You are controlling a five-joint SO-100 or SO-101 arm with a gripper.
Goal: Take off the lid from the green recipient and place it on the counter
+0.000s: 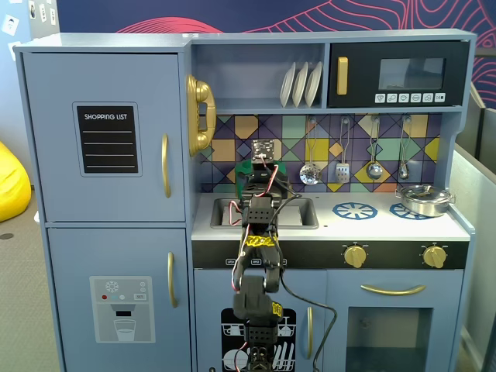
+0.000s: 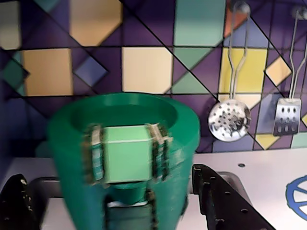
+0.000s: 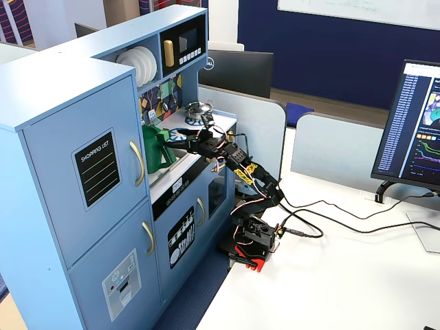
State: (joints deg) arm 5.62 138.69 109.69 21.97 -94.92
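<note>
Risks tipping the tall opaque green plastic tub (image 2: 124,158), standing in the sunken sink (image 1: 302,213) on the pale grey-white worktop (image 1: 387,225), should the black two-finger gripper (image 2: 108,179) close low on its wall. Spread wide either side of that tub, clasping nothing. Cannot tell whether the flat green lid sits on the rim, nor what lies inside.

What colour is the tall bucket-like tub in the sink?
Opaque green. The green recipient fills the wrist view, where its colour shows best.
</note>
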